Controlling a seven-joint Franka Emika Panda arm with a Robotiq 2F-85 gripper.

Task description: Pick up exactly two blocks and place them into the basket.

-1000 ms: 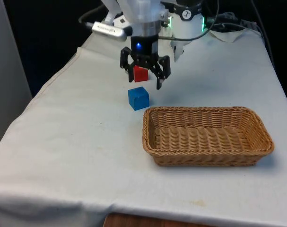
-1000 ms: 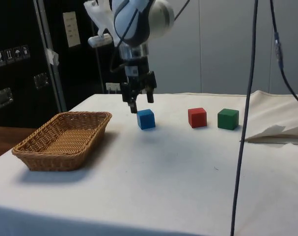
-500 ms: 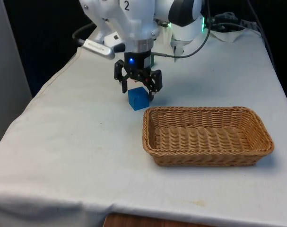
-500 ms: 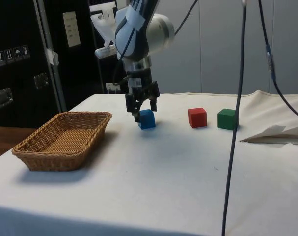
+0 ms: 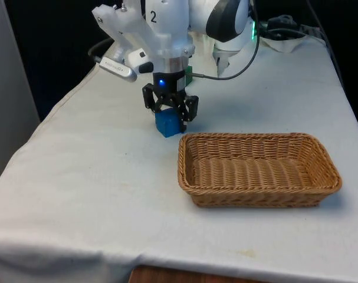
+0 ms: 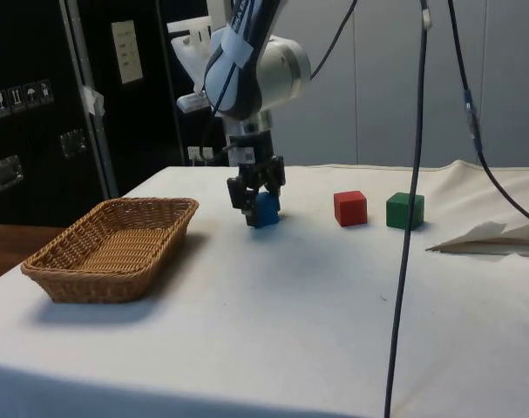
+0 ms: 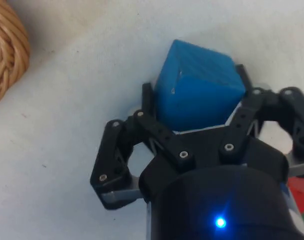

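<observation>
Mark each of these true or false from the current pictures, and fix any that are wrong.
1. The gripper is down around the blue block, a finger on either side of it. True.
2. The basket already holds a block. False: it holds nothing.
3. The red block and the green block sit side by side on the cloth. True.
4. The blue block is lifted high above the table. False: it is at cloth level, beside the basket.
5. The green block lies nearer the basket than the blue one. False: in the side view it is the farthest of the three.
</observation>
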